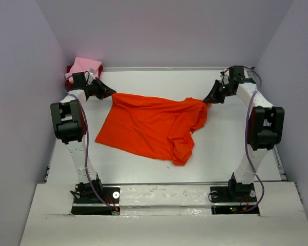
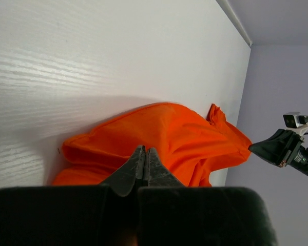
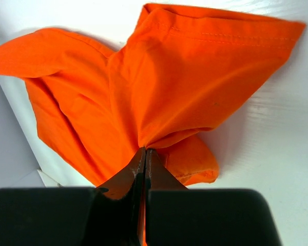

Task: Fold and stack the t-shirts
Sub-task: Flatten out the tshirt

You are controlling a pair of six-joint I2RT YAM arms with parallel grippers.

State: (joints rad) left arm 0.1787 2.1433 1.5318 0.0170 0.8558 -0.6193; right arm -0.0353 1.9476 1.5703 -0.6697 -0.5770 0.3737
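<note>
Walls (image 1: 159, 31) of pale purple stand on three sides of a white surface (image 1: 236, 138). We see the orange t-shirt (image 1: 149, 125) lying on it, stretched between the two arms. The left gripper (image 1: 109, 93) is closed tight on the shirt's far left corner. The right gripper (image 1: 209, 99) is closed tight on a bunch of cloth at its far right corner. The shirt's far edge runs almost straight from one to the other. The rest lies nearer the arm bases and is crumpled on the right.

From above we also see the pink t-shirt (image 1: 84, 65) in the far left corner, just behind the left gripper, with the dark red t-shirt (image 1: 70, 69) peeking out beside it. The wrist cameras do not show these two. The right wrist camera shows us cloth pinched between the shut fingers. The left wrist camera shows us the right gripper across the shirt.
</note>
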